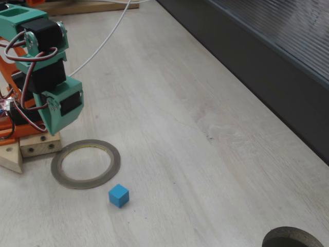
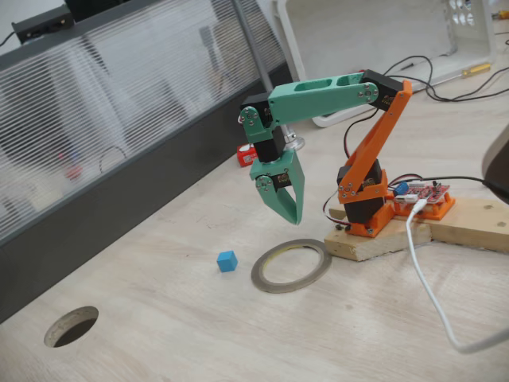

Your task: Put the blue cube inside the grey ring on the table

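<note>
Gripper (image 2: 285,208) hangs in the air, pointing down, above the far edge of the grey ring (image 2: 291,265). Fingers look closed together at the tips, nothing between them. Arm is green with an orange base (image 2: 367,199), base sits on a wood block (image 2: 413,231) just right of the ring in this fixed view.

Ring lies flat on the table (image 2: 199,334), nothing inside it. Blue cube (image 2: 227,261) sits on the table just left of the ring, outside it, not touching. In the other fixed view the cube (image 1: 119,195) is near the ring's (image 1: 85,163) near-right rim.

White cable (image 2: 433,294) runs along the table at right. Round hole (image 2: 71,326) in the table at near left.
</note>
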